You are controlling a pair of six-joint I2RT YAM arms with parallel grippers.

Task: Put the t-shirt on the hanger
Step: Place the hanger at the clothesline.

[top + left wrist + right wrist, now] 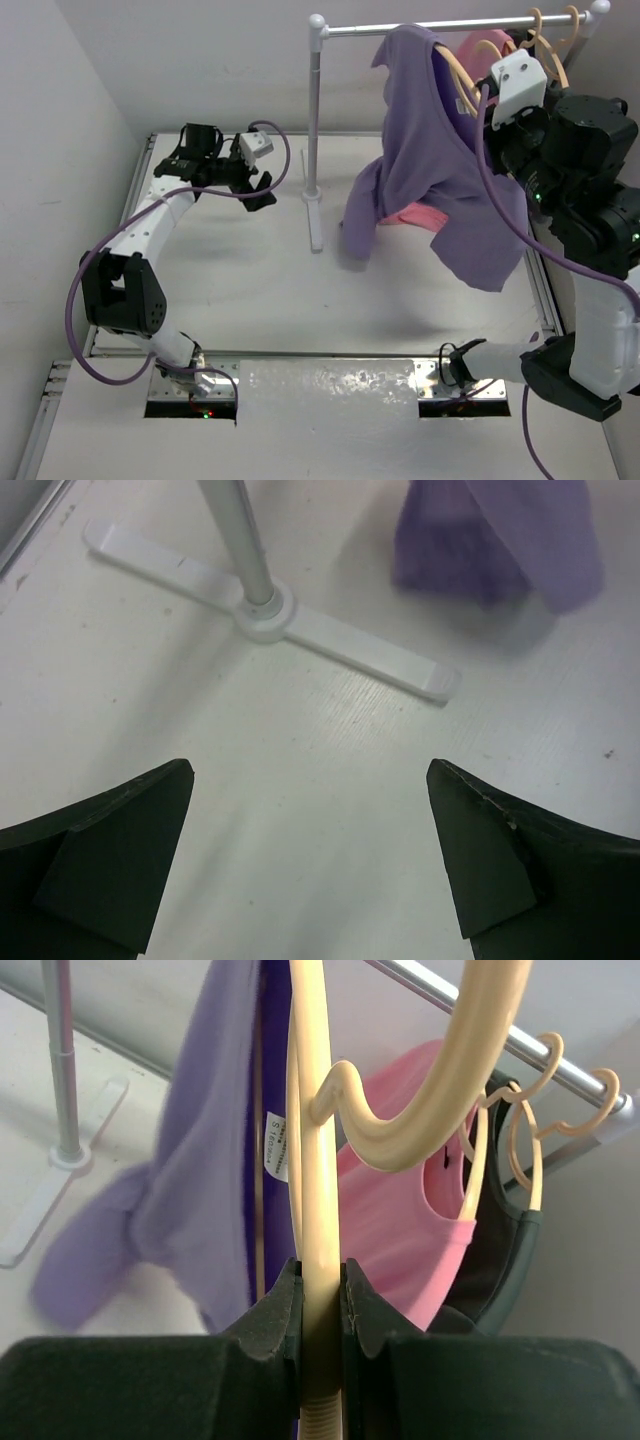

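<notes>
The lavender t-shirt [430, 160] hangs draped over the tan hanger [455, 68] below the rack bar, one sleeve trailing down toward the table. My right gripper [486, 98] is shut on the hanger's arm; in the right wrist view the hanger [318, 1160] runs up between the closed fingers [275, 1310], with the t-shirt [200, 1190] to its left and the hanger's hook curving up to the right. My left gripper [262, 190] is open and empty above the table [310, 860], left of the rack's foot. The shirt's low end [500, 540] shows in the left wrist view.
The white rack has a pole [314, 130], a flat foot [270, 615] and a top bar [440, 27]. A pink t-shirt [400, 1230] and a dark garment [500, 1260] hang on like hangers at the bar's right end. The table's metal frame [130, 190] runs along the sides.
</notes>
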